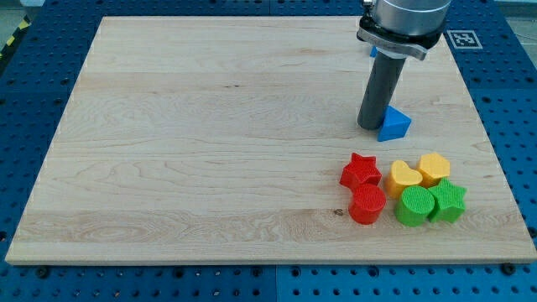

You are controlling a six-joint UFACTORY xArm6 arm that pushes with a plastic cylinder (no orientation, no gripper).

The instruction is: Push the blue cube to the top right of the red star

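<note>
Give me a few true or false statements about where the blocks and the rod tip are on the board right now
1. My tip is right beside the blue block, on its left in the view. True.
2. The blue block lies below the red star in the view. False: it lies above the star and to the right.
3. The red cylinder sits just below the red star. True.
4. The green cylinder stands alone at the view's left edge. False: it is in the cluster at lower right, beside the green star.
5. Two yellow blocks sit above the green ones. True.
</note>
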